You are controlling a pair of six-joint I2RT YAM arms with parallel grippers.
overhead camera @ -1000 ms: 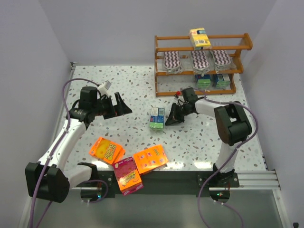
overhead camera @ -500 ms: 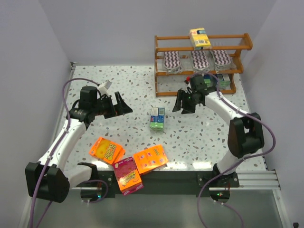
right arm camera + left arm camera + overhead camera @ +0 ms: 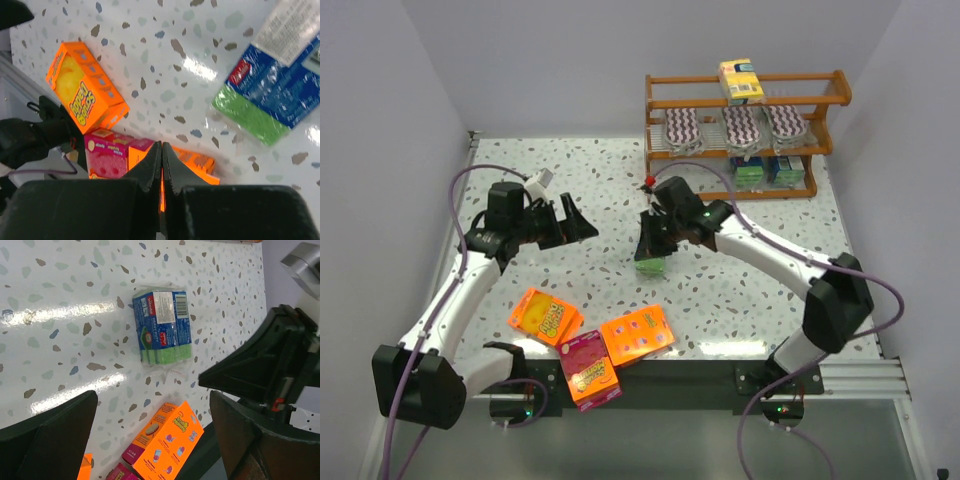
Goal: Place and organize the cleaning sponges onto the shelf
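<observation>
The right gripper (image 3: 161,146) is being held fully closed, its fingers pressed together with nothing between them. It is now being carried over the blue-and-green sponge pack (image 3: 651,265). A second ago it was being set just beside the pack's right side, and half a second ago it was being drawn back toward the shelf (image 3: 839,88) with its jaws apart. The pack is being left lying flat where it was on the table (image 3: 570,170), so no grasp is being made yet. Reopening is judged to be needed, unless a nudge is being intended. In the right wrist view the pack is being shown up and to the right of the fingertips, clear of them. The left gripper (image 3: 582,225) is being kept wide open and empty, well apart to the left.
</observation>
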